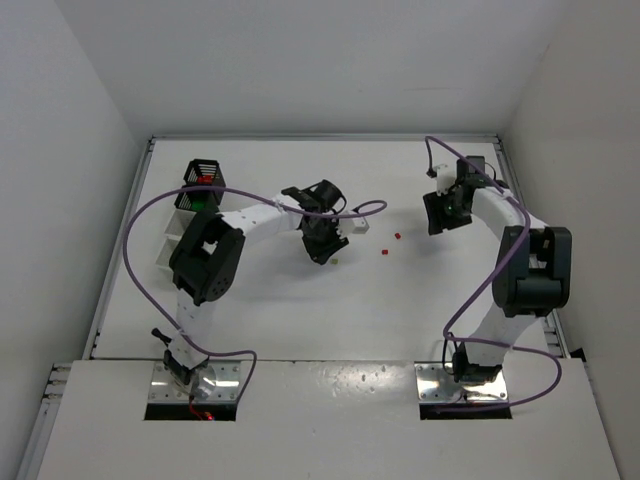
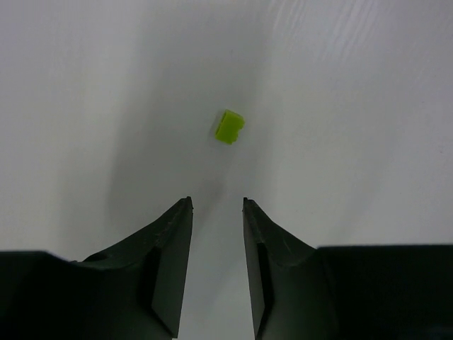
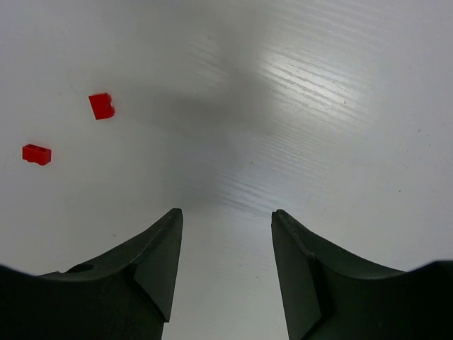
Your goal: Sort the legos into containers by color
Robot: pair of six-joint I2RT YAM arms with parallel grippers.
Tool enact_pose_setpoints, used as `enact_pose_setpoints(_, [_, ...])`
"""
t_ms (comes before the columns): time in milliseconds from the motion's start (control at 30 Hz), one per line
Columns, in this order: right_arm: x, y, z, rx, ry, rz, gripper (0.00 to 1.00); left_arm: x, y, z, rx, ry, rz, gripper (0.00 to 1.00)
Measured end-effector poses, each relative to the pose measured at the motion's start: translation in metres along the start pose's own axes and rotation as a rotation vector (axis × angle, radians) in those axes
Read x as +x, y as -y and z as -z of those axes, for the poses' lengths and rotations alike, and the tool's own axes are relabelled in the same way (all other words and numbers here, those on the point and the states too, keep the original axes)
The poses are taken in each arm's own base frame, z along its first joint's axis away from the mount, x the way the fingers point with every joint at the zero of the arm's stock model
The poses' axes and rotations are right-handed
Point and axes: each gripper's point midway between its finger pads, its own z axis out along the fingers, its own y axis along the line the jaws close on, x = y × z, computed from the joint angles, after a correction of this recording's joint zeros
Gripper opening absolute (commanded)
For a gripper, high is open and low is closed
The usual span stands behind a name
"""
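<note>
The left gripper (image 2: 216, 204) is hanging low over the white table (image 1: 300, 320). Its jaws are standing apart and nothing is between them. A small yellow-green lego (image 2: 229, 127) is lying on the table just ahead of the fingertips, and it is not touching them.

The right gripper (image 3: 226, 214) is hovering over the right part of the table. Its jaws are also spread wide and are gripping nothing. Two red legos (image 3: 101, 105) are lying on the table to the left of it, near each other but apart. In the top view they are sitting between the two grippers.

The containers (image 1: 186, 226) are standing in a row along the left edge of the table, well apart from all three bricks. The farthest one, a black mesh bin (image 1: 195, 168), is showing something red inside, and the bin next to it is showing something green. The left arm (image 1: 205, 262) is partly covering the nearer white ones.
</note>
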Motion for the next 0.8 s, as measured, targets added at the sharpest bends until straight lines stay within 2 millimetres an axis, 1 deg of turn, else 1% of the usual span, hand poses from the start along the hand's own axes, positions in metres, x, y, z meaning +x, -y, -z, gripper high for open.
enact_pose_setpoints(100, [0.0,0.002,0.002,-0.004,0.009,-0.008,0.54,0.004,0.001,-0.004,-0.005,-0.027,-0.044,0.39])
enact_pose_setpoints(267, [0.0,0.006,0.004,-0.001,0.013,-0.016,0.62,0.001,0.003,-0.006,0.0,-0.025,-0.111,0.39])
enact_pose_setpoints(367, [0.0,0.007,0.004,0.0,0.013,-0.018,0.68,-0.001,0.005,-0.007,0.01,-0.021,-0.143,0.42])
enact_pose_setpoints(400, [0.001,0.007,0.004,0.0,0.013,-0.018,0.69,-0.002,0.005,-0.008,0.011,-0.02,-0.151,0.45])
enact_pose_setpoints(433, [0.0,0.007,0.004,0.0,0.013,-0.018,0.71,-0.004,0.006,-0.008,0.013,-0.019,-0.159,0.45])
enact_pose_setpoints(500, [0.0,0.007,0.004,0.0,0.014,-0.019,0.71,-0.01,0.006,-0.011,0.016,-0.008,-0.176,0.48])
enact_pose_setpoints(533, [0.0,0.007,0.004,0.0,0.014,-0.019,0.72,-0.012,0.006,-0.012,0.017,-0.004,-0.183,0.48])
enact_pose_setpoints(633, [0.001,0.007,0.003,0.0,0.013,-0.019,0.72,-0.017,0.007,-0.017,0.027,0.002,-0.195,0.48])
enact_pose_setpoints(800, [0.001,0.007,0.002,-0.001,0.01,-0.02,0.72,-0.021,0.007,-0.024,0.042,0.006,-0.208,0.48])
